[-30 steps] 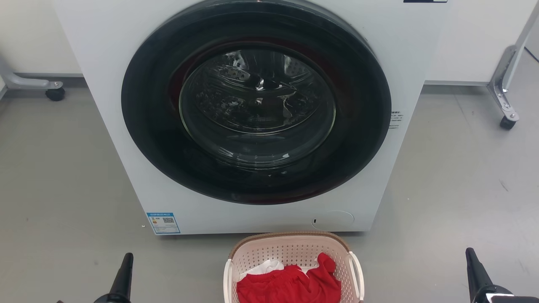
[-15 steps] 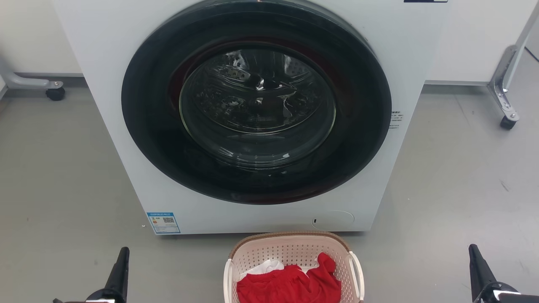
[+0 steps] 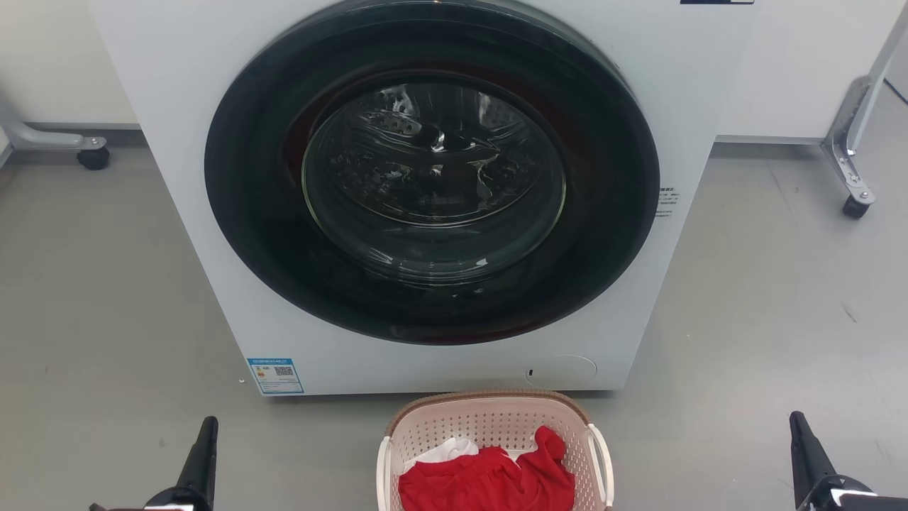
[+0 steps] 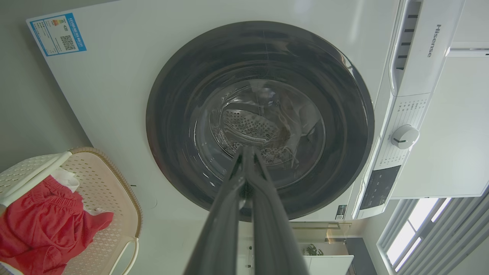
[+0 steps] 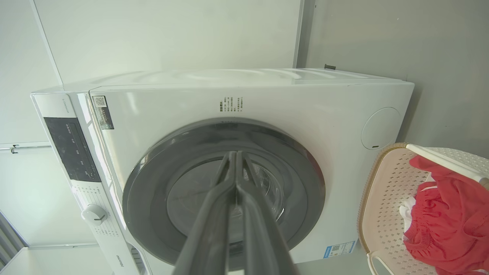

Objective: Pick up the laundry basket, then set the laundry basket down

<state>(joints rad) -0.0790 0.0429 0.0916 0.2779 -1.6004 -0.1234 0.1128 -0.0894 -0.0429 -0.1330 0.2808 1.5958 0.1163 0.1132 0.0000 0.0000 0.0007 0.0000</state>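
Observation:
The laundry basket (image 3: 489, 415) stands on the floor just in front of the washer, at the bottom middle of the head view; it is pale pink-white with perforated walls, a brown rim and white loop handles, and holds red and white clothes. It also shows in the left wrist view (image 4: 99, 179) and the right wrist view (image 5: 386, 191). My left gripper (image 3: 206, 440) is at the lower left, well clear of the basket. My right gripper (image 3: 800, 436) is at the lower right, equally apart. In both wrist views the fingertips meet with nothing held, left gripper (image 4: 246, 151), right gripper (image 5: 233, 154).
A white front-loading washer (image 3: 177, 142) with a dark round door, closed, rises right behind the basket. Wheeled grey frame legs stand at the far left (image 3: 92, 157) and far right (image 3: 855, 206). Grey floor (image 3: 766, 298) stretches on both sides of the washer.
Since a second ago both grippers shifted slightly outward and a little up in the head view; over the last half second nothing moved. The basket has stayed in place.

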